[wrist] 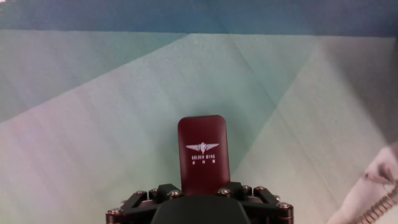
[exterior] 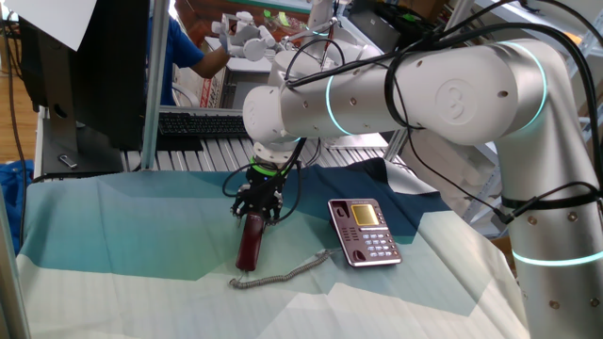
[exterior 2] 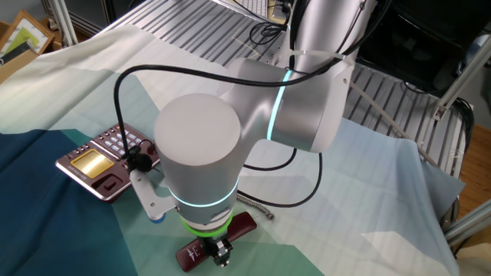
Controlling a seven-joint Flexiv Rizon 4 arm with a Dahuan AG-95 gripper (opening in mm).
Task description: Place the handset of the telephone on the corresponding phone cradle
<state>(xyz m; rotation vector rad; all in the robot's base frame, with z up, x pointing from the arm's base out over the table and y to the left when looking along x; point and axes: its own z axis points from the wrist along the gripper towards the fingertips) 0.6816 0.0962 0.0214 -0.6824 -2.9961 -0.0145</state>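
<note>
While pincer point(exterior: 256, 215) grips it, dark red handset point(wrist: 203, 152) shows winged logo.

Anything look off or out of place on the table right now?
Only the expected: the handset is off its cradle, lying on the cloth to one side of the telephone, with the end effector down on its upper end. Its coiled cord trails loosely across the cloth between them. Nothing looks spilled or damaged.
</note>
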